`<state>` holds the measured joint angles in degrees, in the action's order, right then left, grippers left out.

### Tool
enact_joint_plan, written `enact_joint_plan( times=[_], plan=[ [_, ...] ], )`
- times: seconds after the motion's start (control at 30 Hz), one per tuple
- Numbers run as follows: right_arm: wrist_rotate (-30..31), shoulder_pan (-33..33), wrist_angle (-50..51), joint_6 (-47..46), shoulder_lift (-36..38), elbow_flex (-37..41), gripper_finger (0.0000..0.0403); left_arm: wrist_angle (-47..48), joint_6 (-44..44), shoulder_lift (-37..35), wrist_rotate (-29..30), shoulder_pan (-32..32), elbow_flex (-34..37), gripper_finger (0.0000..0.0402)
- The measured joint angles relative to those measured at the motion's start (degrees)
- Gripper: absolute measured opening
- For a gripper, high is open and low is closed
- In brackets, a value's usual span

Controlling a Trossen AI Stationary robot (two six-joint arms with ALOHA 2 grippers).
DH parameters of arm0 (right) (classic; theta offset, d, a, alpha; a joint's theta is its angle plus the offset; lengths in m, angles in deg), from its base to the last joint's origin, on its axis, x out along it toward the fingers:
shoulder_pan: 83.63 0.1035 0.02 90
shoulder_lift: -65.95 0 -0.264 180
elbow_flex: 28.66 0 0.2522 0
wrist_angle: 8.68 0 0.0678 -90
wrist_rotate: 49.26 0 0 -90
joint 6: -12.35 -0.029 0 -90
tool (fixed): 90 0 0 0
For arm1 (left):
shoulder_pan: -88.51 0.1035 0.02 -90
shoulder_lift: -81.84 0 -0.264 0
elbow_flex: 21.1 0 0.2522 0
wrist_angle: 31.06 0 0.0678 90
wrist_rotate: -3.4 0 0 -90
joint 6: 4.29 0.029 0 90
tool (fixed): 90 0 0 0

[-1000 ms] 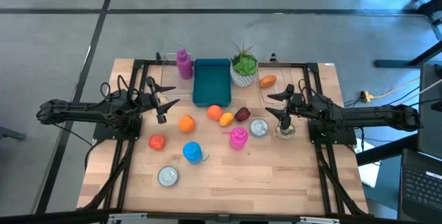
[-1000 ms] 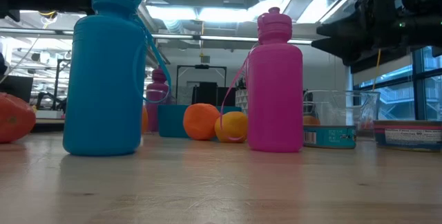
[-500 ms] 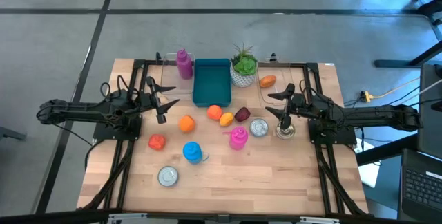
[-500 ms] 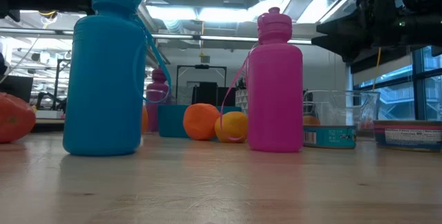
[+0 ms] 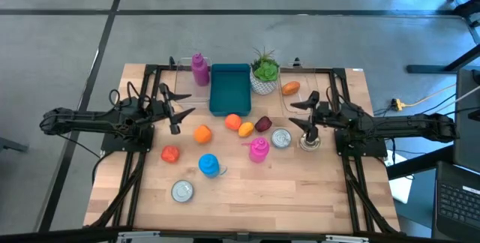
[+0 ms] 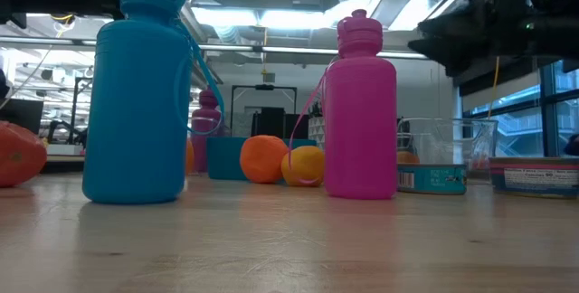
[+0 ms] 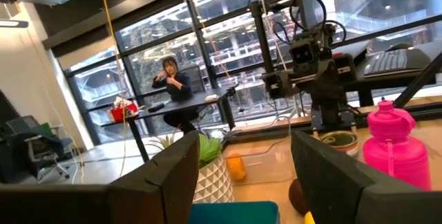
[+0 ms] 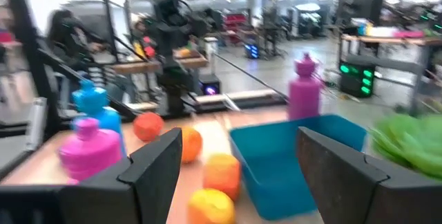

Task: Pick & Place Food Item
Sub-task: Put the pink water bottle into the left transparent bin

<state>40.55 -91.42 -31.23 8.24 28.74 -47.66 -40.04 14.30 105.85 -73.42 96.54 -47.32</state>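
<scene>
Task not started, I judge | L gripper (image 5: 178, 115) part open, empty | R gripper (image 5: 306, 117) part open, empty | fruit (image 5: 233, 121) loose nr teal tray (image 5: 229, 85) | pick + place left

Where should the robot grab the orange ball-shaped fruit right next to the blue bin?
Probably straight down from above, fingers closing across the middle of the orange fruit, its widest part. It is round, so any pair of opposite sides works, but the teal bin sits close behind and a yellow-orange fruit close beside. The open left gripper is nearer.
</scene>
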Motion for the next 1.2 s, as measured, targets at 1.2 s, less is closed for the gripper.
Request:
enact_joint_plan(
  times=[1.2],
  plan=[
    [-19.39,7.10,0.63,1.54,-31.69,-21.51,0.0278,-0.22,-1.40,0.00,-2.41,0.00,0.01,0.0221]
  ],
)
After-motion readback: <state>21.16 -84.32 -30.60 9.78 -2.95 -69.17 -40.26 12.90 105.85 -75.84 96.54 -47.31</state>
